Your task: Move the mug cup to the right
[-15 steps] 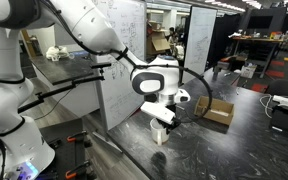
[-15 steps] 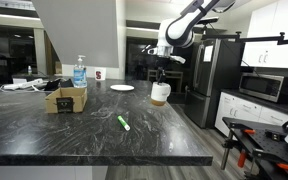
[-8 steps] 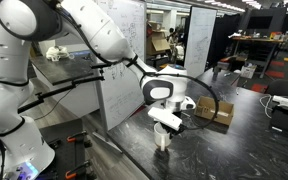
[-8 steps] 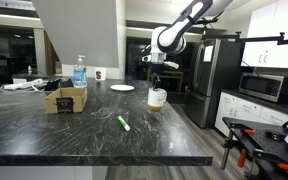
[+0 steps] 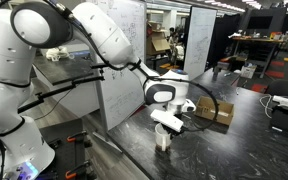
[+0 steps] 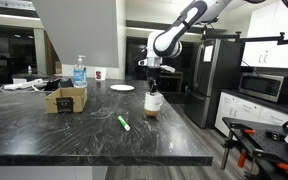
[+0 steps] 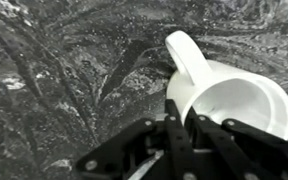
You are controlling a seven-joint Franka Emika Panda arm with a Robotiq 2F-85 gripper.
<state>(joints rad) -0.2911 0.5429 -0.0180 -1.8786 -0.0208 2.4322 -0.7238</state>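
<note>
Gripper (image 6: 152, 88): narrow, clamped on the mug cup (image 6: 152, 103). In the wrist view the fingers (image 7: 172, 118) pinch the cup wall at the rim, just beside the handle (image 7: 187, 52), and the cup's open mouth faces the camera.

Mug cup: upright, hanging directly under my gripper, low over the dark marbled tabletop (image 6: 84, 135). I cannot tell whether its base touches the surface. In an exterior view it sits near the right edge of the tabletop, towards the picture's right side. In both exterior views it stands well apart from the cardboard box (image 6: 66, 98).

Other items, in an exterior view:
- A pump bottle (image 6: 79, 72) stands just behind the box.
- A white plate (image 6: 122, 88) lies on the far side, between the box and the mug cup.
- A green marker (image 6: 123, 122) lies flat on the tabletop, nearer the camera than the mug cup.
</note>
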